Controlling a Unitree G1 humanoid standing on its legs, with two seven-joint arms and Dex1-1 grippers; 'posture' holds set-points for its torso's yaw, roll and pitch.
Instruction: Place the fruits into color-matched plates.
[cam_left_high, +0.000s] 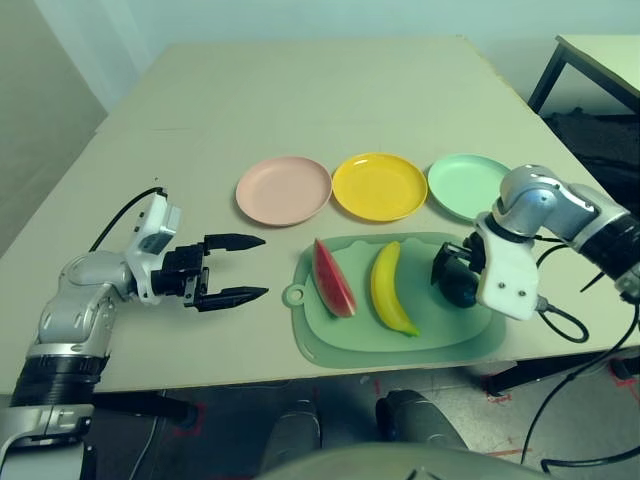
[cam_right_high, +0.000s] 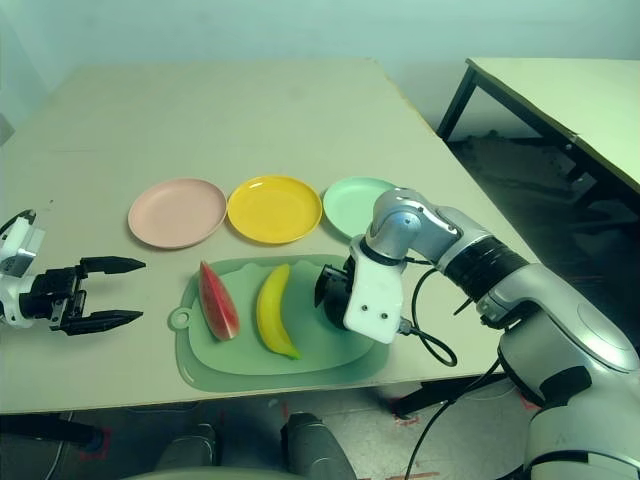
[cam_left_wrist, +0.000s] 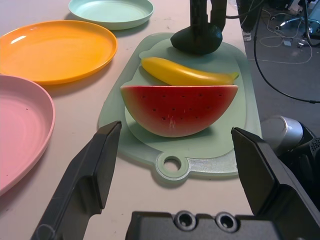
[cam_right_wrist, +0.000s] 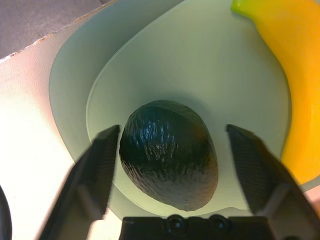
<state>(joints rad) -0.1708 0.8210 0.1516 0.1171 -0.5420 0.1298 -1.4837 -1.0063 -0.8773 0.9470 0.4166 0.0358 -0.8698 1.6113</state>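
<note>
Pink round plate (cam_left_high: 283, 190), yellow round plate (cam_left_high: 379, 186), mint green round plate (cam_left_high: 466, 185): bare, lined up behind pale-green rounded mat (cam_left_high: 330, 340). On mat: red watermelon wedge (cam_left_high: 333, 278), curved yellow banana (cam_left_high: 390, 288), dark green avocado (cam_right_wrist: 168, 154). Right gripper (cam_right_wrist: 176, 161) spread, straddling avocado. Left gripper (cam_left_high: 238, 267) spread, on bench (cam_left_high: 300, 90) left of mat.

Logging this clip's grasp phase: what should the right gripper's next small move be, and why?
Probably close on the avocado. The right gripper is open with a finger on each side of it as it lies on the mat, and the green plate is empty.
</note>
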